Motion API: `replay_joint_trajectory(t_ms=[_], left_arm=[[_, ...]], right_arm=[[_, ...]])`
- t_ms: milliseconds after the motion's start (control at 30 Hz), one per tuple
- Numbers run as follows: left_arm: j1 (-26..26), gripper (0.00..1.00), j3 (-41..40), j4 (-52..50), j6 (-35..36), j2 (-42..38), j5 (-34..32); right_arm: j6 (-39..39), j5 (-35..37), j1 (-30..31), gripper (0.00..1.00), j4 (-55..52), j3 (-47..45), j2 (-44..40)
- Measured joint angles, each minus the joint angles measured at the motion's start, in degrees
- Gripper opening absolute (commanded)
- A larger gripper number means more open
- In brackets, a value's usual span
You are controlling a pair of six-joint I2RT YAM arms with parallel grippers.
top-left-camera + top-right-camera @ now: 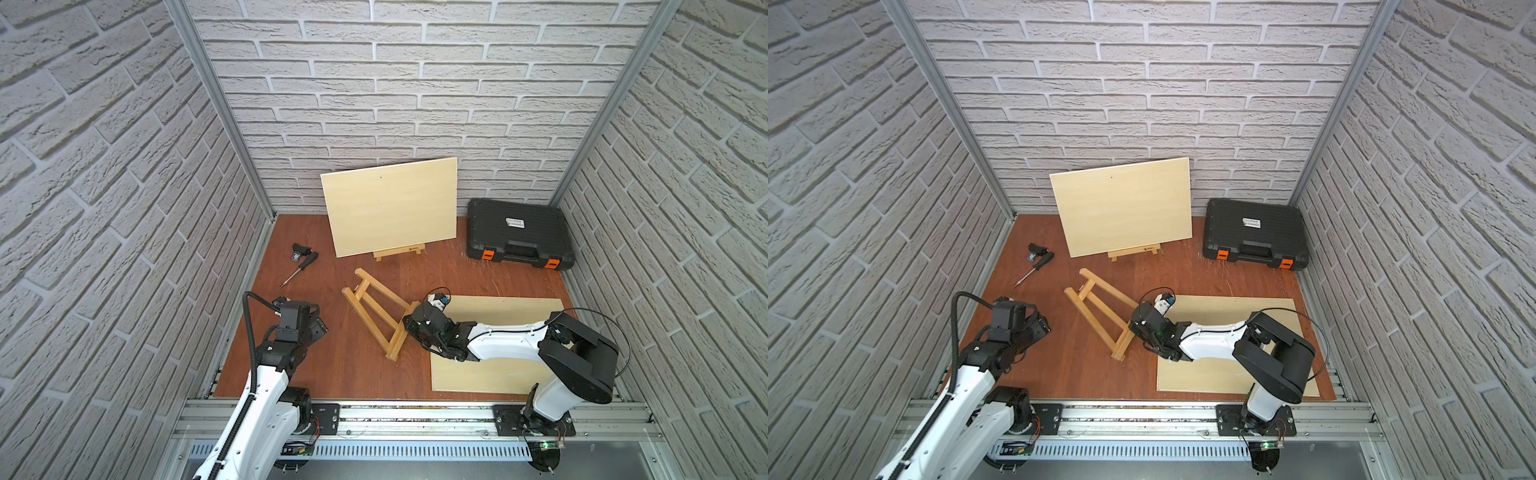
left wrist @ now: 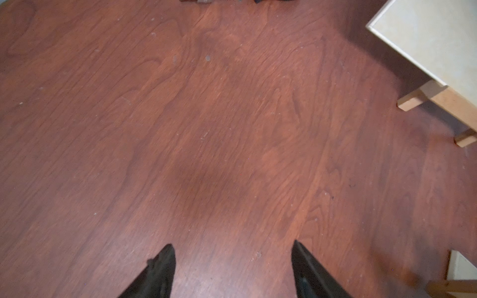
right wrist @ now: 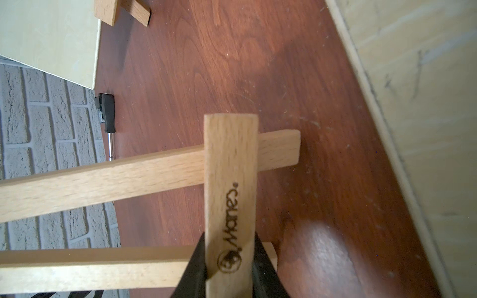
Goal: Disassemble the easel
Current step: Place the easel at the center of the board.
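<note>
My right gripper (image 3: 231, 260) grips the easel (image 1: 376, 311) by its end bar. It runs diagonally across the table (image 1: 332, 365), away toward the far left. My left gripper (image 2: 233, 255) hangs wide, empty, well apart.

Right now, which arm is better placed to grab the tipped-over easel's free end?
Probably left: the left gripper is open and empty, while the right gripper is clamped on the easel's branded crossbar.
</note>
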Motion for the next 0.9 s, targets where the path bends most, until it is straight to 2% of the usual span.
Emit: replay_joint_trajectory(t_ms=[367, 900], left_arm=[[-3.02, 0.71, 0.0, -0.44, 1.9, -4.76, 0.94], [-7.23, 0.71, 2.62, -3.39, 3.08, -5.57, -2.25]], right_arm=[[-2.95, 2.19, 0.85, 0.06, -12.66, 10.62, 4.96], [-10.93, 3.82, 1.14, 0.09, -26.05, 23.5, 12.13]])
